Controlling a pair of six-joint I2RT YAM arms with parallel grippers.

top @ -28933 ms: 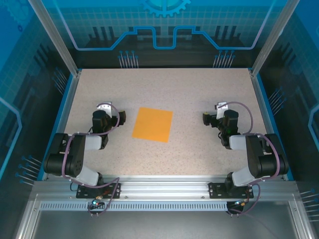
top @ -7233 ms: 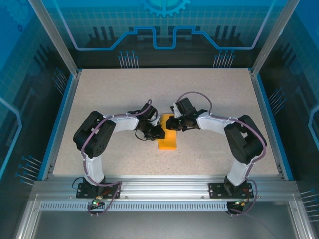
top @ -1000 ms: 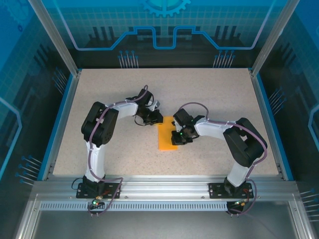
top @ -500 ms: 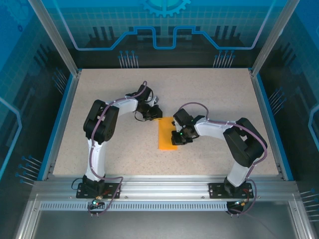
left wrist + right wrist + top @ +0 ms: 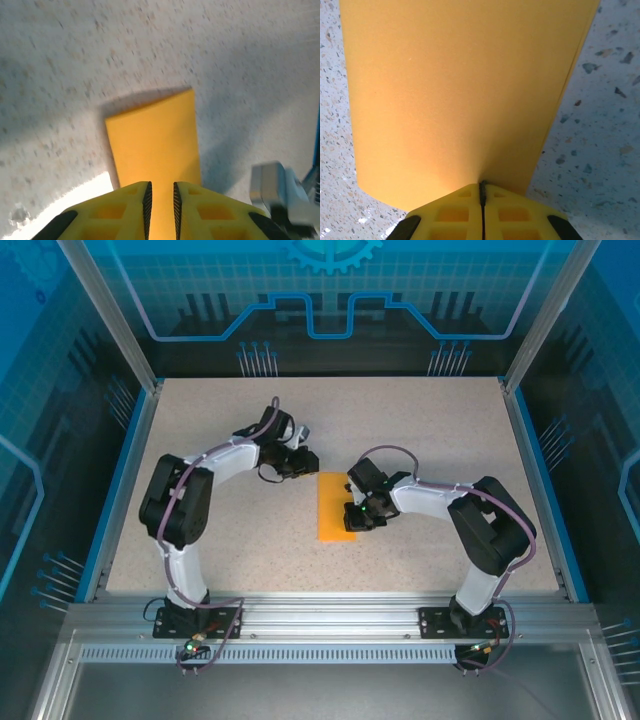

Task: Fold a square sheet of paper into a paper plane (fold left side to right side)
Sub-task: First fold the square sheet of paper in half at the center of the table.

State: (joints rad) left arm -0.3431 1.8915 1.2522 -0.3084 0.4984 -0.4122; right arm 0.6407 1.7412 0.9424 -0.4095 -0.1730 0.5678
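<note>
The speckled beige tabletop [image 5: 430, 430] fills the floor of a cell with blue patterned walls [image 5: 330, 300], and an aluminium rail [image 5: 330, 617] runs along its near edge, where both arm bases are bolted. The left arm [image 5: 215, 460] rises from its base and bends over the left half of the table toward the middle. The right arm [image 5: 445, 498] arches in from the right at about the same depth. Between them, a little left of the table's centre, lies the square sheet of paper [image 5: 335, 506]. It is bright orange and folded in half into a narrow upright rectangle, flat on the surface with its long sides running near to far. In the right wrist view the square sheet of paper [image 5: 460, 90] shows two layered edges along one long side. The right gripper [image 5: 350, 518] sits on the right long edge of the sheet, toward its near end. Seen from its wrist, the right gripper [image 5: 482, 186] has its yellow jaws pressed together with no gap, tips at the paper's edge. I cannot tell whether any paper is pinched between them. The left gripper [image 5: 305, 461] hangs just beyond the sheet's far left corner, apart from it. From its own camera, the left gripper [image 5: 160, 189] has its jaws a narrow slit apart with nothing between them, and the orange rectangle [image 5: 155, 145] lies ahead on the table.
</note>
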